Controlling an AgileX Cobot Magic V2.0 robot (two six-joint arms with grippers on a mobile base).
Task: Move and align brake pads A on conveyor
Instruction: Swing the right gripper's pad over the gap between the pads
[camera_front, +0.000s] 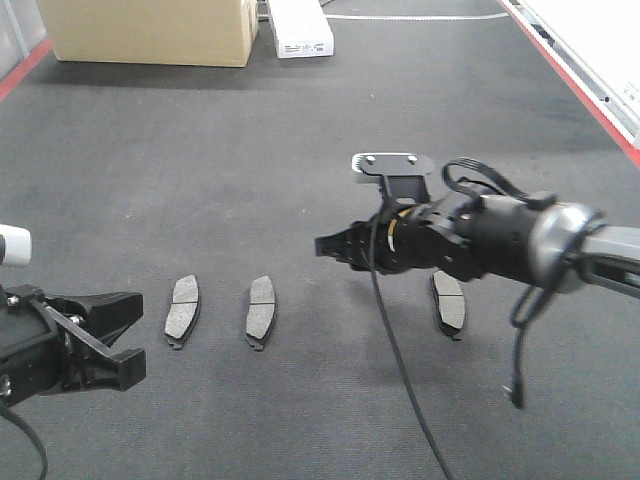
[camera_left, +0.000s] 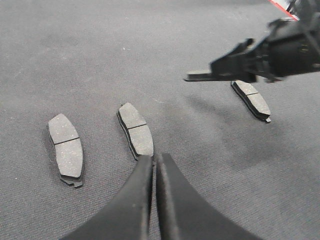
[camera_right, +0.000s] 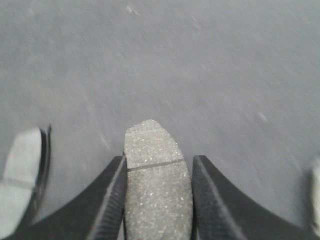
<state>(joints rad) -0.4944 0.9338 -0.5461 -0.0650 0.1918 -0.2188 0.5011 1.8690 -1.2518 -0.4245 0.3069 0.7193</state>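
Brake pads (camera_front: 182, 311) lie on the conveyor (camera_front: 300, 150), 3 visible; right gripper (camera_right: 157, 200) jaws clamp another, left gripper (camera_left: 154, 162) jaws together. Cardboard box (camera_front: 150, 30) sits far back.

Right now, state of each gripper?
Left gripper: shut, holding nothing, above the conveyor.
Right gripper: shut on a brake pad, carried above the conveyor.

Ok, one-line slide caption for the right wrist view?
Right end effector gripping a brake pad above the conveyor.
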